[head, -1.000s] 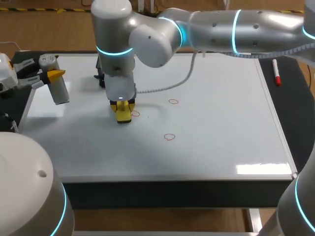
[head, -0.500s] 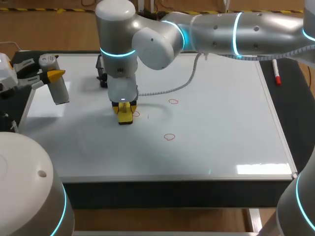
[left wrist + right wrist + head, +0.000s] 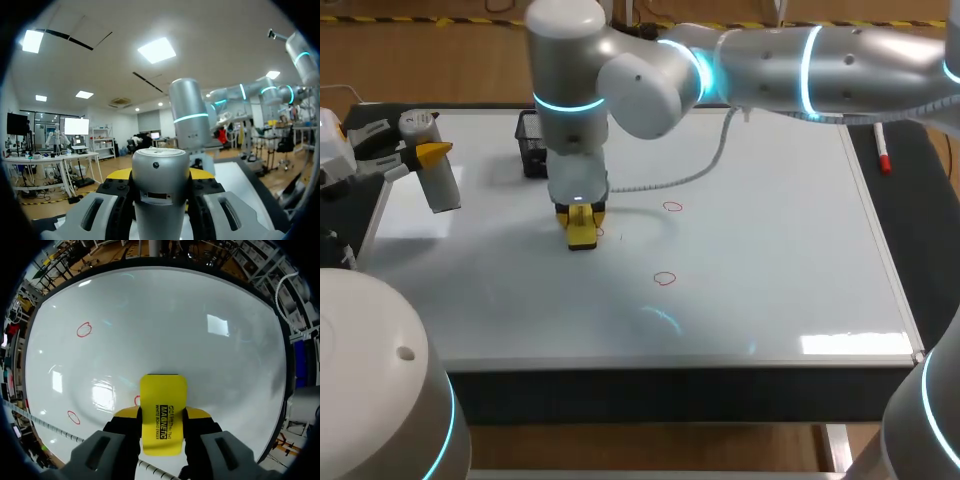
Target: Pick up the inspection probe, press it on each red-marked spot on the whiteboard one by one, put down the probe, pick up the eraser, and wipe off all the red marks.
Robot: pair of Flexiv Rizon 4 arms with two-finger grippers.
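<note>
Eraser sat on the whiteboard left of middle, pinched by the right gripper.
Red marks lay beside it; the left gripper clamped the inspection probe over the left edge; the black holder's contents were hidden.

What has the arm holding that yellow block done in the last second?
The right claw, shut on the yellow eraser, slid it slightly to the robot's right across the whiteboard, onto the nearest red mark, of which only a sliver shows now. The far red mark and the front red mark are unchanged. The left claw stayed put, holding the probe.
</note>
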